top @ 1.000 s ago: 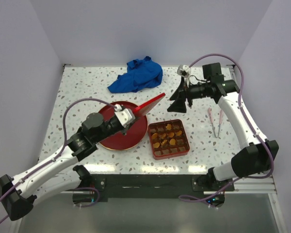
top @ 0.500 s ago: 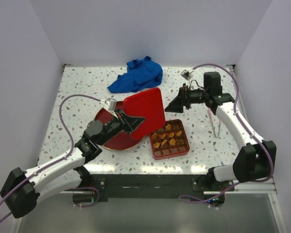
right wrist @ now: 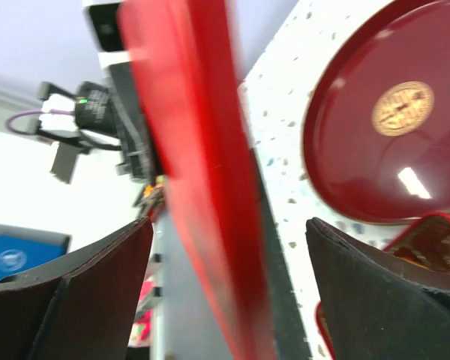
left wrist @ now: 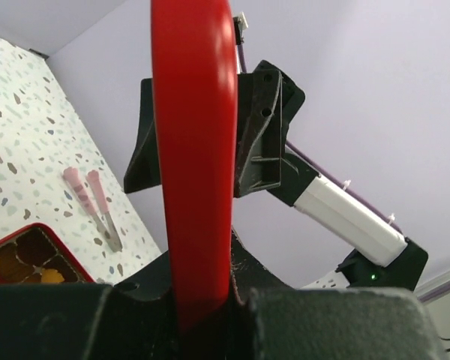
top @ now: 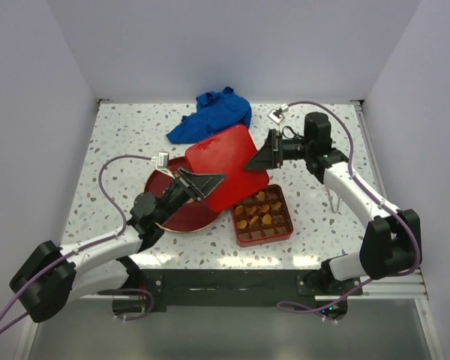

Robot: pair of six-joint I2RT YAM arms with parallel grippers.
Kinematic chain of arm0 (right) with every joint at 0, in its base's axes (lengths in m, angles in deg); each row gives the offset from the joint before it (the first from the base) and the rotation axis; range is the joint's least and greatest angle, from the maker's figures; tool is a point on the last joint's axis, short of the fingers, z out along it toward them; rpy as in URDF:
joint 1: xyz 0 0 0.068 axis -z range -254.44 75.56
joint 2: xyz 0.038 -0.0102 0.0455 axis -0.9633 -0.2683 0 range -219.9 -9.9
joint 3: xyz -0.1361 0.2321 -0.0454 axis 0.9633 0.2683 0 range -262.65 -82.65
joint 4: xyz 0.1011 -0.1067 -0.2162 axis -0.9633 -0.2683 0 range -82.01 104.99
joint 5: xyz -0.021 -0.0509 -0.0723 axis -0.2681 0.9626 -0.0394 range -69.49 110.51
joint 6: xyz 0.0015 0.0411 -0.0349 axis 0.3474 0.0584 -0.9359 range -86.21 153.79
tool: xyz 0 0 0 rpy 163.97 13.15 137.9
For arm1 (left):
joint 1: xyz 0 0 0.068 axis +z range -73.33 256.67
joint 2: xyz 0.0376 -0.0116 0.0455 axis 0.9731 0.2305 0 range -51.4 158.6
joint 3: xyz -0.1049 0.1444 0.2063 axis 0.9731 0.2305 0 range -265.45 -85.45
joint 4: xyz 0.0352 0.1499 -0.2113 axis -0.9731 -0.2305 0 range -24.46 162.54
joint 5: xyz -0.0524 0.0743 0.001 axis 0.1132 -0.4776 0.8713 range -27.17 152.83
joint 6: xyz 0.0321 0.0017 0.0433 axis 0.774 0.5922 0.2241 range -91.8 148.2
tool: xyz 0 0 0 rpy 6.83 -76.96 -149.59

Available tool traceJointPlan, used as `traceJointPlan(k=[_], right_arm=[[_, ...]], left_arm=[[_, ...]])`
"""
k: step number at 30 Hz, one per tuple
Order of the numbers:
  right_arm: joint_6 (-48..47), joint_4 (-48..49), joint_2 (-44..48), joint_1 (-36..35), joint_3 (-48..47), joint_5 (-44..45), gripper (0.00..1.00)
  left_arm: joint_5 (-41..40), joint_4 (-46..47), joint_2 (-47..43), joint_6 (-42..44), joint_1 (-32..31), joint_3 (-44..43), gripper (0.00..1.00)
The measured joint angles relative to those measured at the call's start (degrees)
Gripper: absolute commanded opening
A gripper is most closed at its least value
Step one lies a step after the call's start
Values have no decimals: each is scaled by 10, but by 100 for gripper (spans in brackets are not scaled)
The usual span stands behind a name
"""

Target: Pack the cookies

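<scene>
Several orange-golden cookies lie in the compartments of a red square box at the front centre. My left gripper is shut on one edge of the red square lid and holds it in the air, above the box's left side; it shows edge-on in the left wrist view. My right gripper is open, its jaws either side of the lid's right edge without closing on it. A corner of the box with cookies shows in the left wrist view.
A dark red round plate with a gold emblem lies left of the box, under the lid. A crumpled blue cloth lies at the back. Pink tongs lie to the right of the box.
My left gripper has carried the lid up and right and turned it flatter, facing up. My right gripper has come left until its open jaws straddle the lid's edge.
</scene>
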Motion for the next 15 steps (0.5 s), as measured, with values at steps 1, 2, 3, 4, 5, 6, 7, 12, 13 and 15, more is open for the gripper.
traceJointPlan(k=[1, 2, 3, 4, 5, 6, 7, 12, 13, 15], right_arm=[[16, 8, 0, -3, 0, -4, 80], [31, 16, 0, -6, 0, -7, 79], [46, 24, 0, -9, 0, -10, 76], [62, 29, 0, -10, -1, -16, 74], [77, 34, -1, -12, -3, -21, 71], [90, 36, -1, -14, -7, -23, 68], [104, 40, -2, -16, -10, -28, 67], [163, 61, -2, -22, -28, -45, 57], [174, 66, -2, -22, -30, -48, 57], [198, 80, -2, -23, -35, -51, 57]], left_arm=[[-2, 12, 6, -10, 2, 2, 0], [-3, 20, 10, -20, 4, 4, 0], [-5, 28, 13, -28, 7, 6, 0], [-7, 37, 16, -38, 9, 7, 1], [-8, 43, 18, -47, 12, 8, 1], [-9, 49, 20, -54, 15, 9, 1], [-10, 54, 21, -60, 18, 9, 1], [-10, 81, 24, -89, 31, 8, 3], [-8, 85, 25, -96, 33, 7, 3], [-3, 92, 28, -108, 37, 6, 4]])
